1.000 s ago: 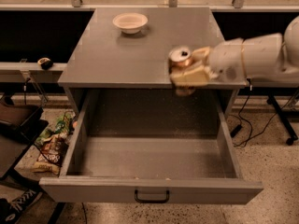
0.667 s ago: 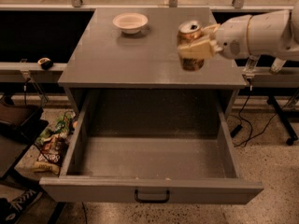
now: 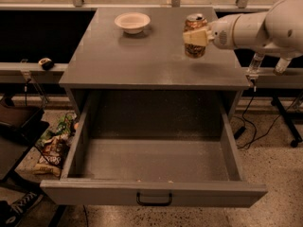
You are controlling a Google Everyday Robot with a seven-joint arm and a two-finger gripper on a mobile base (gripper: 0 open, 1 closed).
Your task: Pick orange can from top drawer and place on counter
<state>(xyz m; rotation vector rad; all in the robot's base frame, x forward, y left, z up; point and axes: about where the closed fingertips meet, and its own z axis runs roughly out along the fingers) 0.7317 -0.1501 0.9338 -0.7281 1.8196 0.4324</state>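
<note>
1. The gripper (image 3: 194, 37) is pinching the orange can (image 3: 195, 51) upright at mid-height, readying a level set-down.
2. The can is hovering just above the surface's (image 3: 142, 56) right rear, well apart from the white bowl (image 3: 132, 21).

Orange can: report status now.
Gripper shut on orange can, over counter, right rear. Can upright, seemingly not yet set down. Top drawer open. White bowl well apart, no obstruction.

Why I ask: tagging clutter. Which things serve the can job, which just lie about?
Job: orange can, gripped by the end effector over the counter; open top drawer.
Lying about: white bowl on the counter; snack bags on the floor.
</note>
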